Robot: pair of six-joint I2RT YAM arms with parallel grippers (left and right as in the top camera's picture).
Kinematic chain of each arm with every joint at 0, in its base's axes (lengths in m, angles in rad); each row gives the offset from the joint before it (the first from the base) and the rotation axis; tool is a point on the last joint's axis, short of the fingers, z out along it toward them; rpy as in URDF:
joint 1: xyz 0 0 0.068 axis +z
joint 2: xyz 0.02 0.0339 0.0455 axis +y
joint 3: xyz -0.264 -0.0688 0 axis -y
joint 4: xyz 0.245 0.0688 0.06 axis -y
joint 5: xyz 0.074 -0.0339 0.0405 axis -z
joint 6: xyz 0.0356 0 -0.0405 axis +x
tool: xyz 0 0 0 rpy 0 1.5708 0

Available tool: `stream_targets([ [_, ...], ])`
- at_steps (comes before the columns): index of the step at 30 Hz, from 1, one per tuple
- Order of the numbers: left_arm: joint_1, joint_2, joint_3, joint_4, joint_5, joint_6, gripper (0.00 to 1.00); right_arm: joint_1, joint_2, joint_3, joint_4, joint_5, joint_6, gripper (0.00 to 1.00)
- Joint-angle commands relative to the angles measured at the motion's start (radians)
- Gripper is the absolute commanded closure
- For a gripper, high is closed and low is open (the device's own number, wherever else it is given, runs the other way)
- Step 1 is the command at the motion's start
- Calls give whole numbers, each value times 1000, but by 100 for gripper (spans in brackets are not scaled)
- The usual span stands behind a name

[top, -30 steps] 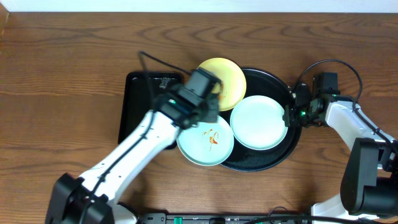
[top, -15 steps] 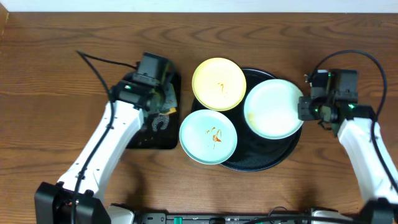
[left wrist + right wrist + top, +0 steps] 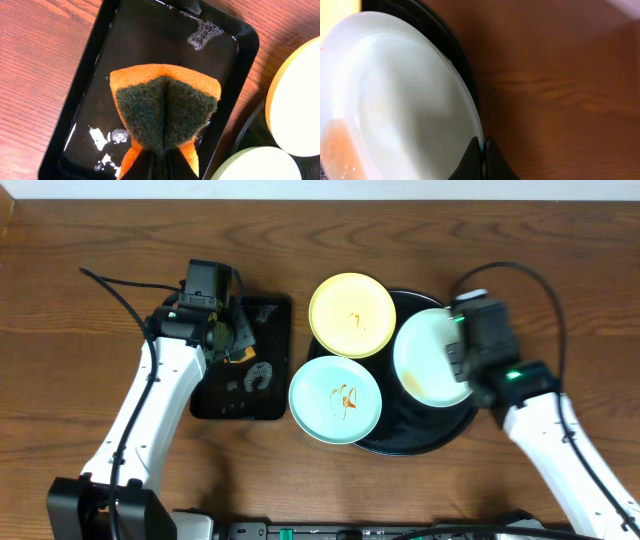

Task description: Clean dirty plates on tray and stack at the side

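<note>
Sponge loading

Left gripper (image 3: 160,161) is clenching the sponge (image 3: 165,105) over the soapy rectangular tray (image 3: 145,45); right gripper (image 3: 482,156) is pinching the rim of a white plate (image 3: 395,100) on the round tray (image 3: 420,437), toward the desk's (image 3: 80,260) right edge. Likely best: wetting sponge fully first

Glossy tray (image 3: 420,432) — rough sponge (image 3: 165,110), wood-grain table (image 3: 80,260).
</note>
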Motion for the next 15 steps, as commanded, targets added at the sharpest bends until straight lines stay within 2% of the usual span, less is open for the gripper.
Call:
stream_targets([
  [1,6,-13,-4,-2,-10,6,93,119,-16,19,3,321,-6,99],
  [7,6,-13,-4,-2,-10,7,92,270,-16,19,72,550,-107,99],
  [12,6,-13,-4,-5,-10,6,92,285,-16,19,112,568,-118,99],
  [15,6,-13,-4,-5,-10,6,92,269,-16,19,108,559,-57,99],
])
